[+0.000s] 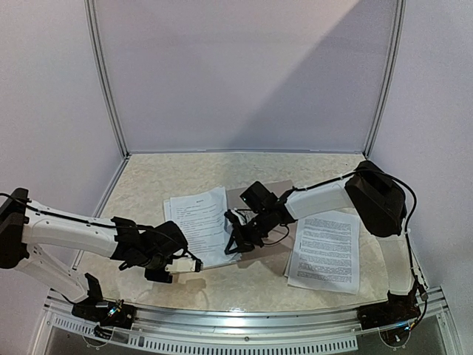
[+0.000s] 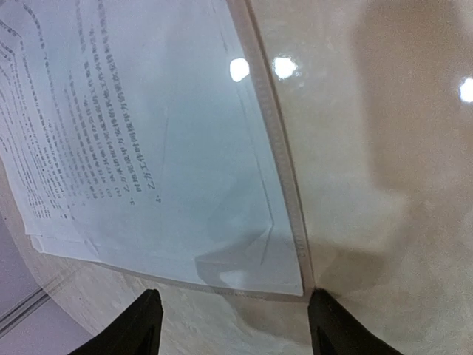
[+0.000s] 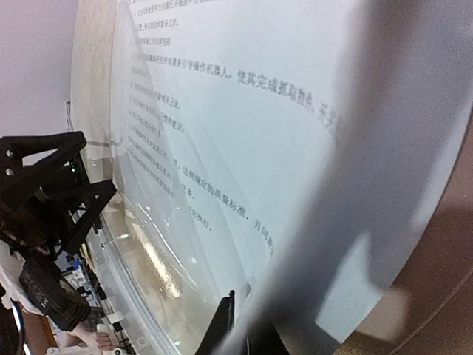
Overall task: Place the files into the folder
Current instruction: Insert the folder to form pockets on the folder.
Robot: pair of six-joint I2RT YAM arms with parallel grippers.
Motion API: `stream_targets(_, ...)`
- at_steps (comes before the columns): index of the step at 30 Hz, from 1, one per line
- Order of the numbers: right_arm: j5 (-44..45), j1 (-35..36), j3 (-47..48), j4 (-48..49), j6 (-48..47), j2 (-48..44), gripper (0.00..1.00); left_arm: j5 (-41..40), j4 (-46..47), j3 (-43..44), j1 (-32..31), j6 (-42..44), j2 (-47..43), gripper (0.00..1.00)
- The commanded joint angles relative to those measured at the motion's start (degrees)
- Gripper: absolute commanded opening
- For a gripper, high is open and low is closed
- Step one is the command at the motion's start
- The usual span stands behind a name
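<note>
At seven o'clock: left gripper (image 1: 191,266), fingers spread, just off files (image 1: 198,220). Centre: right gripper (image 1: 235,242), pressed together at their three-o'clock edge, over folder (image 3: 447,318). At four: second stack (image 1: 325,251). Light, floppy, slippery; best pinched at an edge.

The left arm (image 1: 70,231) and right arm (image 1: 321,201) each use white tubular links joined by bulky black joint housings. A thin black cable (image 1: 329,180) runs along the outside of each white link. Each arm is mounted on a black base (image 1: 388,314). The left claw (image 1: 194,264) has a white body and tapered black fingers (image 2: 144,325). The right claw (image 1: 235,242) is black, with thin looped wires beside it.
</note>
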Motion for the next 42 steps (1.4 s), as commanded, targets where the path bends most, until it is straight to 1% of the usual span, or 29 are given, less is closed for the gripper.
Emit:
stream_targets(1,1.3,1.1,1.2,-4.1,-1.3,-1.8,0.17,4.2,-1.2,-2.5,1.0,-0.6,1.5,0.70)
stream_targets(2,2.3,1.1,1.5,-4.9,-1.2,-2.0,0.24,4.4,-1.4,-2.5,1.0,-0.5,1.4,0.70)
stream_targets(3,3.3,1.1,1.7,-5.5,-0.9,-2.4,0.29,4.6,-1.5,-2.5,1.0,-0.5,1.3,0.70)
stream_targets(6,6.2,0.9,2.8,-6.8,-0.3,-3.9,0.37,4.8,-2.0,-2.6,1.1,-0.2,1.1,0.70)
stream_targets(10,11.3,-0.6,4.2,-8.8,0.8,-5.0,0.43,5.2,-3.2,-2.7,1.4,0.4,0.8,0.71)
stream_targets(15,12.8,-3.0,5.5,-7.3,2.6,-2.3,0.42,9.5,-9.3,0.1,3.3,1.3,-1.0,0.70)
stream_targets(17,12.6,-3.2,7.5,-7.7,2.2,-0.8,0.40,12.1,-12.5,1.9,4.6,1.5,-1.5,0.71)
stream_targets(19,12.0,-3.3,9.8,-8.4,1.3,1.2,0.35,16.2,-16.6,4.4,6.7,2.3,-1.6,0.71)
stream_targets(21,11.7,-3.3,11.5,-8.9,0.6,2.7,0.27,19.9,-20.2,6.9,9.2,2.9,-1.7,0.71)
stream_targets(22,11.6,-3.4,11.9,-9.0,0.3,3.4,0.22,20.5,-20.9,7.7,10.5,2.9,-1.7,0.71)
stream_targets(23,11.3,-3.5,12.1,-8.9,0.2,3.7,0.18,19.8,-20.5,8.1,12.0,2.9,-1.6,0.70)
stream_targets(25,10.7,-3.8,12.1,-8.5,0.0,4.2,0.12,14.6,-18.1,8.0,15.2,2.8,-0.9,0.65)
stream_targets(26,10.2,-3.8,12.2,-8.3,-0.1,4.4,0.10,11.3,-16.9,8.0,16.9,3.0,0.1,0.63)
stream_targets(28,9.1,-3.8,12.2,-7.7,-0.4,4.6,0.06,8.1,-14.7,8.7,20.3,2.9,3.3,0.59)
stream_targets(29,8.2,-3.8,12.1,-7.1,-0.6,4.7,0.05,6.4,-12.8,9.1,21.7,2.5,5.3,0.57)
stream_targets(32,6.9,-3.8,11.8,-5.3,-0.4,4.9,0.01,4.0,-9.1,10.2,22.2,2.1,10.5,0.53)
stream_targets(37,3.7,-3.8,11.2,-1.1,0.6,5.1,0.00,8.1,-8.7,13.6,22.0,1.0,15.7,0.51)
stream_targets(42,1.3,-3.1,11.1,1.8,2.1,6.0,0.00,9.6,-8.8,14.1,21.4,0.6,18.4,0.51)
